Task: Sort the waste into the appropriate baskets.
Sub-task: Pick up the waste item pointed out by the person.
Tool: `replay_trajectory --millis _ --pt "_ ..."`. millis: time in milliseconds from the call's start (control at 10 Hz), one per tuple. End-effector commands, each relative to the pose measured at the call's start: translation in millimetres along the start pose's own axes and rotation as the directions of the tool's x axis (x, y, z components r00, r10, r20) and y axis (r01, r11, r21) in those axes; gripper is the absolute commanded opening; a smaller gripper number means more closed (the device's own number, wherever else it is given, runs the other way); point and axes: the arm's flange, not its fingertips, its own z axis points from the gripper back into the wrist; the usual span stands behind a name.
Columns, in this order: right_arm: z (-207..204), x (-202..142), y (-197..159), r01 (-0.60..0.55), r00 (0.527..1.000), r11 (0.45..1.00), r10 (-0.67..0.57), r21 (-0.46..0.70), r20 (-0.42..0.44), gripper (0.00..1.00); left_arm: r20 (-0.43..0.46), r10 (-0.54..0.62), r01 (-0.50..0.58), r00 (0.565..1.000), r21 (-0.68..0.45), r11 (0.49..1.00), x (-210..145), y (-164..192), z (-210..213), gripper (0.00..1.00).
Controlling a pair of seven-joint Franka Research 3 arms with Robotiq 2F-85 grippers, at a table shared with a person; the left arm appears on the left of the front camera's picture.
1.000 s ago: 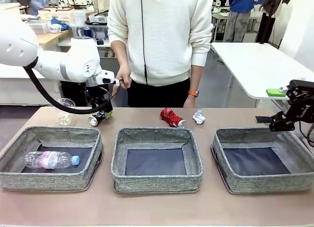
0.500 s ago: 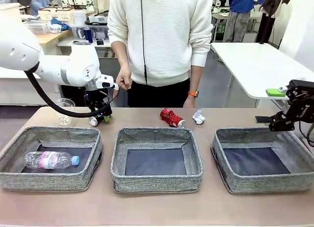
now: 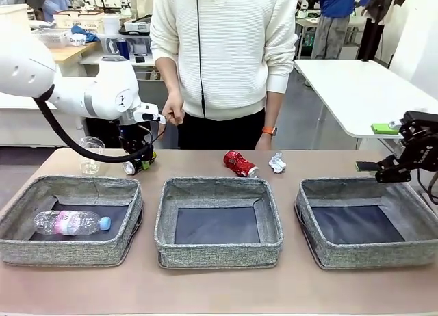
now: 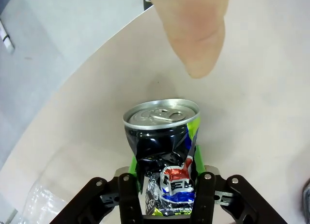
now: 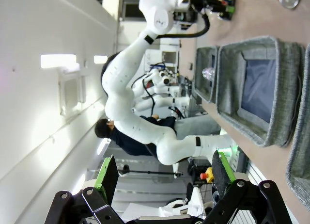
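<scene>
White letters beside a red, white and blue round logo on the dark printed can (image 4: 162, 151), creased; roughly "EP" legible, no more. Print on the crushed red can (image 3: 239, 163) and the pink label of the clear plastic bottle (image 3: 72, 222) too small to read.

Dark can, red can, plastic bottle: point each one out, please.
dark can (image 4: 162, 141): left wrist view, dented side wall.
red can (image 3: 239, 163): front view, middle of its body.
plastic bottle (image 3: 70, 222): front view, pink label.

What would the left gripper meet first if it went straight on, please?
The dark printed can, clamped between its fingers; pressing on would likely push it into the table.
</scene>
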Motion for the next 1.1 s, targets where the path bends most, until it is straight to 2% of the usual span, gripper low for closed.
replay_trajectory --millis 0,100,300,400,500,600,700,800,900,1000 --pt "-0.1 -0.4 5.9 0.015 1.0 1.0 -0.015 0.011 0.003 1.0 0.003 0.025 -0.025 1.0 -0.008 1.0 -4.5 -1.1 4.3 0.06" --pt "-0.1 -0.4 5.9 0.015 1.0 1.0 -0.015 0.011 0.003 1.0 0.004 0.03 -0.03 1.0 -0.013 0.999 -4.8 -1.0 5.3 0.0" --pt "-0.1 -0.4 5.9 0.015 1.0 1.0 -0.015 0.011 0.003 1.0 0.017 0.043 -0.043 0.999 -0.016 0.999 -8.4 -1.7 10.6 0.0" --pt "-0.1 -0.4 5.9 0.015 1.0 1.0 -0.015 0.011 0.003 1.0 0.004 0.089 -0.089 0.996 -0.032 0.996 -13.4 -0.8 23.7 0.0" --pt "-0.1 -0.4 5.9 0.015 1.0 1.0 -0.015 0.011 0.003 1.0 -0.025 0.184 -0.186 0.983 -0.082 0.979 -26.5 -3.7 60.8 0.32" --pt "-0.1 -0.4 5.9 0.015 1.0 1.0 -0.015 0.011 0.003 1.0 -0.09 0.243 -0.255 0.966 -0.159 0.954 -46.5 -10.9 114.7 0.32" --pt "-0.1 -0.4 5.9 0.015 1.0 1.0 -0.015 0.011 0.003 1.0 -0.273 0.259 -0.322 0.926 -0.22 0.921 -69.8 -28.2 168.3 0.32" --pt "-0.1 -0.4 5.9 0.015 1.0 1.0 -0.015 0.011 0.003 1.0 -0.18 0.304 -0.345 0.935 -0.271 0.899 -81.6 -49.6 203.5 0.32" --pt "-0.1 -0.4 5.9 0.015 1.0 1.0 -0.015 0.011 0.003 1.0 -0.079 0.43 -0.432 0.899 -0.308 0.848 -88.7 -74.4 229.1 0.32" --pt "-0.1 -0.4 5.9 0.015 1.0 1.0 -0.015 0.011 0.003 1.0 -0.006 0.563 -0.522 0.826 -0.382 0.763 -96.1 -99.3 245.7 0.32"
